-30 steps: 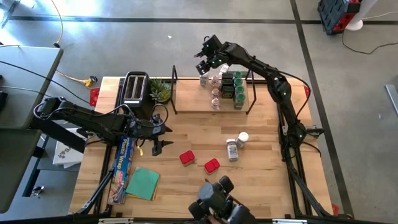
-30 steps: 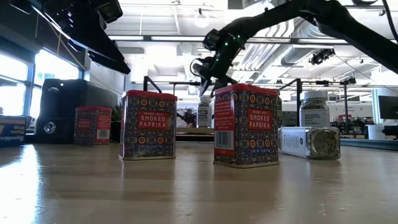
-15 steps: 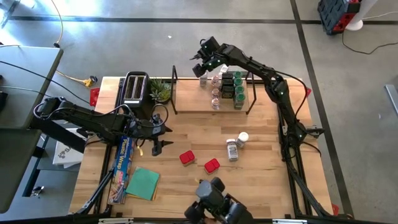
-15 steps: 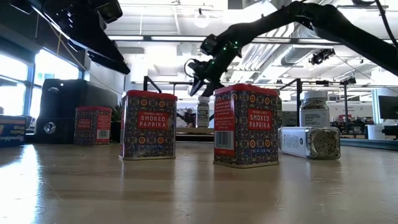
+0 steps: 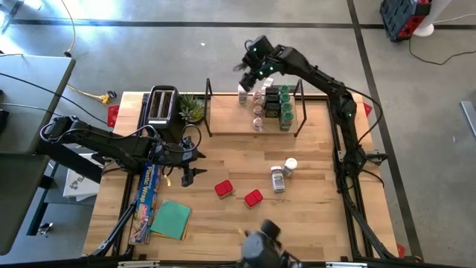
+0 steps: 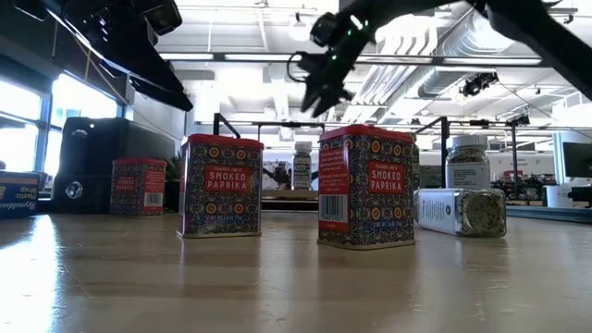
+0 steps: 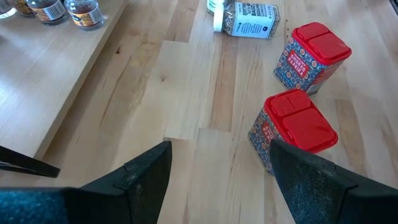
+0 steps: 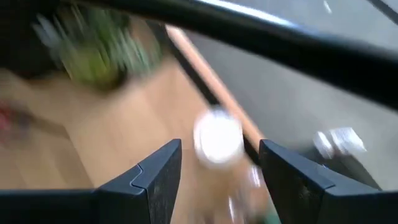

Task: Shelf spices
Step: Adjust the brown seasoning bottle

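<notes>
Right gripper (image 5: 251, 69) jaws apart, empty, above shelf (image 5: 230, 126).

I see the shelf (image 5: 223, 128), a light wooden board in a thin black wire frame, at the back of the surface. Standing at its right end are green-lidded jars (image 5: 285, 112), dark jars (image 5: 271, 97) and clear white-lidded jars (image 5: 257, 112). In front of the shelf, two red tins (image 5: 253, 198) stand upright; just right of them, one white-lidded jar (image 5: 290, 165) stands beside another lying down (image 5: 277, 179).
</notes>
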